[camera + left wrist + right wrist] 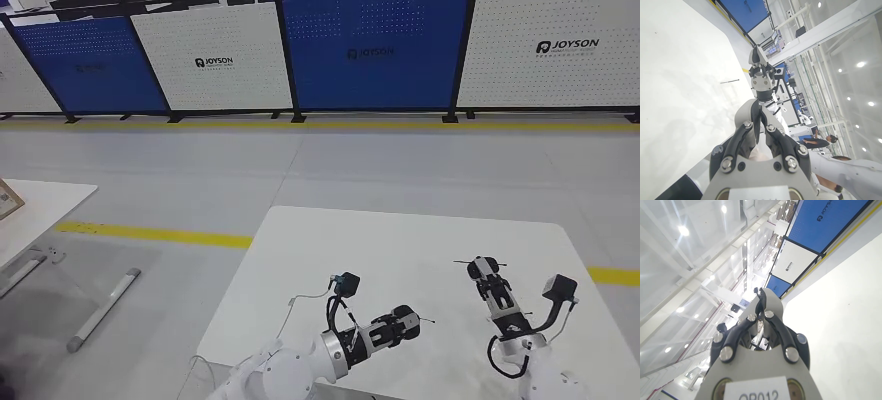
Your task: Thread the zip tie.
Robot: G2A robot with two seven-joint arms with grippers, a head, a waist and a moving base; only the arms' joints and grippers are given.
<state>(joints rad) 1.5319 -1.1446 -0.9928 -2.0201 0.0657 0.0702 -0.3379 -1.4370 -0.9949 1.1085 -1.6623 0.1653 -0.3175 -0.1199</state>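
— Black tie (755, 290): light, springy and slick, I'd judge. Where is it?
— The right pincer (762, 292) is clamped on it above the worktop (400, 250), head just past the tips.
— And the left pincer (755, 103)?
— Closed. Whether it holds anything, I cannot tell. Best pinch the tail near its end. A thin strip (729, 81) lies on the worktop beneath the right pincer.

Blue and white pegboard panels (370, 55), grey floor (200, 170) with yellow line (150, 234), ceiling lights (683, 230).
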